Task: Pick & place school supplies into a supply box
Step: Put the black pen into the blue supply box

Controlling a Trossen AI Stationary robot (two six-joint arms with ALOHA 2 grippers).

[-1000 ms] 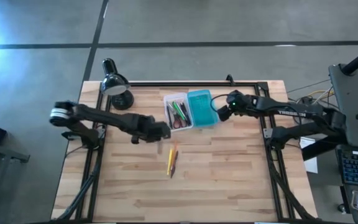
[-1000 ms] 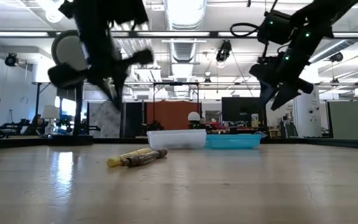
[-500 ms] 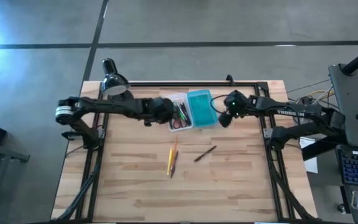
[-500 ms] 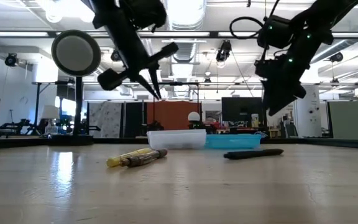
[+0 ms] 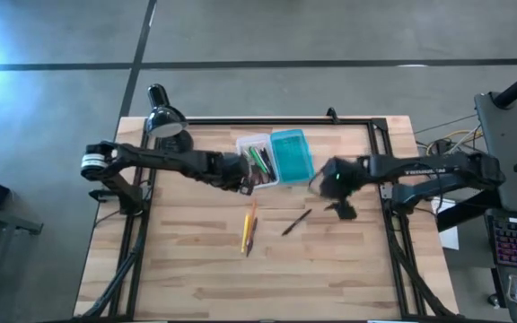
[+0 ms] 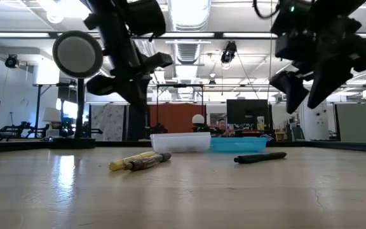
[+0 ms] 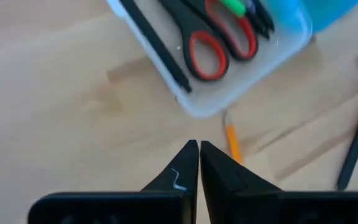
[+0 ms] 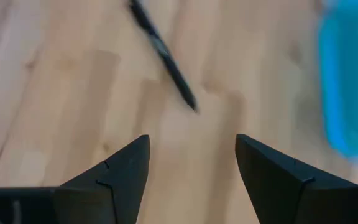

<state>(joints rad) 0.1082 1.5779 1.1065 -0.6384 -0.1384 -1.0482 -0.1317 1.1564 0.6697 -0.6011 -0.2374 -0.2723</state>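
Beside the box (image 5: 260,159), the left pincer (image 5: 234,172) is pinched shut and empty. A dark pen (image 5: 295,222) now lies on the tabletop (image 5: 187,269); the right pincer (image 5: 335,182), partly open, has swung over towards it.

teal lid (image 5: 292,155), red-handled scissors (image 7: 211,35), yellow pencil (image 5: 245,235)

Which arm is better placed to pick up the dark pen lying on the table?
Right. The right gripper is open beside the dark pen, which its wrist view shows ahead. The left gripper is shut, near the box.
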